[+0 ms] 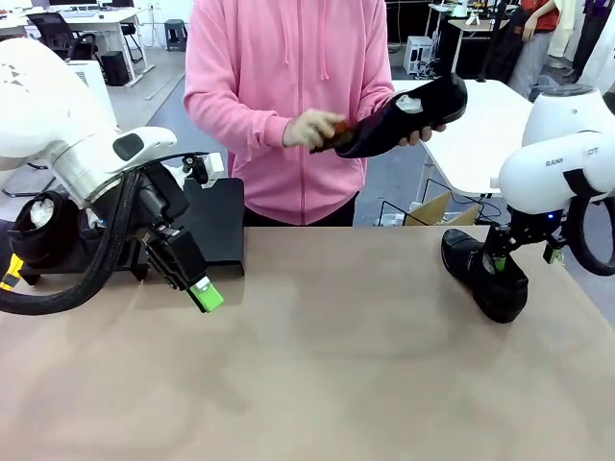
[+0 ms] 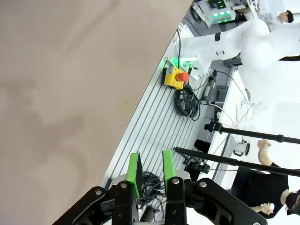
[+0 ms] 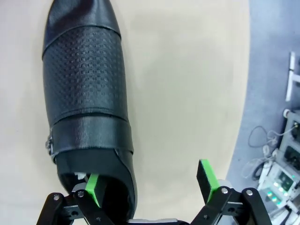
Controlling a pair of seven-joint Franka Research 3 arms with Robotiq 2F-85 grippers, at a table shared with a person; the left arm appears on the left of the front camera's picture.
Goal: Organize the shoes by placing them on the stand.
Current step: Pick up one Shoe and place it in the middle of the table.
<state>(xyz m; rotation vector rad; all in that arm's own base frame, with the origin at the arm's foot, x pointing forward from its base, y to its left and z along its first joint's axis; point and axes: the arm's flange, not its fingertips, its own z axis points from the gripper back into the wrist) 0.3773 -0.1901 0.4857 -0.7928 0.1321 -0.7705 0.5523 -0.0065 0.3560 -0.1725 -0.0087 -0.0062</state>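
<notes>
So we're at the pick-up step for shoe number 2, as far as I can judge. The right gripper (image 3: 150, 180) is spread wide over the heel end of the perforated black shoe (image 3: 86, 79), which lies on the table (image 1: 336, 365) at the robot's right, well apart from the stand (image 1: 216, 226). 1 green pad (image 3: 93, 187) sits inside the shoe's opening and the other hangs outside, so nothing is clamped yet.

Next it needs to close on that side wall, lift, and carry across to the stand, where 1 paper-stuffed shoe (image 1: 38, 230) already sits.

The left gripper (image 2: 151, 168) hangs just beside the stand, pads narrowed and empty. The person is holding another shoe (image 1: 413, 115) and a brown brush (image 1: 338, 130).
</notes>
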